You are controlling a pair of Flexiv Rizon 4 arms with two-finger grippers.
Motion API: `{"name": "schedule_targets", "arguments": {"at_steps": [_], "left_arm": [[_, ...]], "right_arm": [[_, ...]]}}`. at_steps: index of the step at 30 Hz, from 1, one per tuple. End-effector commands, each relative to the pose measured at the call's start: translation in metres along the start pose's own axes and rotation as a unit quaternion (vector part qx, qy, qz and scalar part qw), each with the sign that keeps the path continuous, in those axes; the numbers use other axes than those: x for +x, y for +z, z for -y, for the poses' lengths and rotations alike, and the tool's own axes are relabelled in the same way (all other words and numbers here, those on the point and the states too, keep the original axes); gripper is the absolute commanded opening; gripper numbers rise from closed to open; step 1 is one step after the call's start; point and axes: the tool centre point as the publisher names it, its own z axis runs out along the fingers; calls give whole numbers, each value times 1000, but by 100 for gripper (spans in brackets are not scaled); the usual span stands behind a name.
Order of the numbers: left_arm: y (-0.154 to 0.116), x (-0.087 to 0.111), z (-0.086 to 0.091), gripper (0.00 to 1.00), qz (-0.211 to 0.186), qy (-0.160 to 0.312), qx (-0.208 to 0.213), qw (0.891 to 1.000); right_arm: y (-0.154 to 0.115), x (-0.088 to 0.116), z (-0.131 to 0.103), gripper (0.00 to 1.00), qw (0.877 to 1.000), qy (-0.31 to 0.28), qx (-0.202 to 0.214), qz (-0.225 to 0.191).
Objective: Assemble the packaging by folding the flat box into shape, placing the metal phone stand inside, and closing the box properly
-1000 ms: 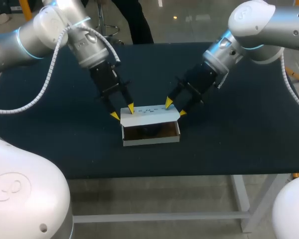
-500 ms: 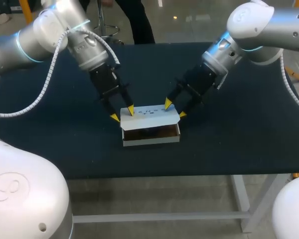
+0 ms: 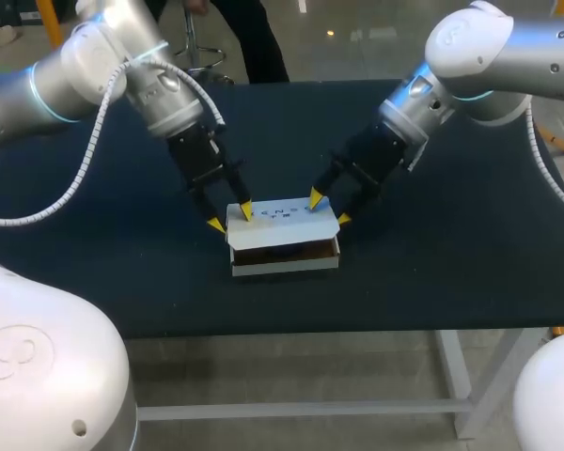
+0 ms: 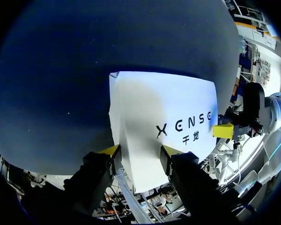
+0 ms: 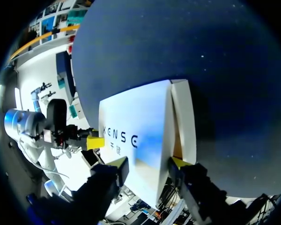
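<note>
A white box [image 3: 284,260] stands in the middle of the table. Its printed lid [image 3: 282,216] is tilted down over the front opening, and through the narrow gap I see a brown inside with a dark shape in it. My left gripper [image 3: 231,216] is open at the lid's left end: one finger is off the edge and the other over the lid [image 4: 168,108]. My right gripper [image 3: 329,208] is open at the right end, straddling the lid [image 5: 136,126] beside the side flap [image 5: 183,119]. Its own wrist view shows each gripper, the left [image 4: 140,151] and the right [image 5: 147,162].
The dark blue table [image 3: 451,254] stretches out on all sides of the box, with its front edge a short way nearer than the box. Both arms slant in from the back corners and meet over the box.
The lid has come down a little, so the front gap is narrower. The right gripper's fingers have spread slightly. Both grippers stay at the lid's ends.
</note>
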Motion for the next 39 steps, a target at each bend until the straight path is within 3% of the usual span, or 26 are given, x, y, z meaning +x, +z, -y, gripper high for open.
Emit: {"name": "schedule_targets", "arguments": {"at_steps": [1,23,31,39], "left_arm": [[3,-1,1,56,0,0,-1,1000],[2,2,-2,53,-5,9,0,1000],[-5,7,-3,50,-2,4,-2,1000],[-8,6,0,49,-14,-7,-23,1000]], "right_arm": [[2,0,-2,59,1000,1,2,-1],[1,4,1,63,1000,-1,0,-1],[-2,9,-1,59,1000,-1,3,-2],[-3,12,-3,61,1000,0,8,-5]]}}
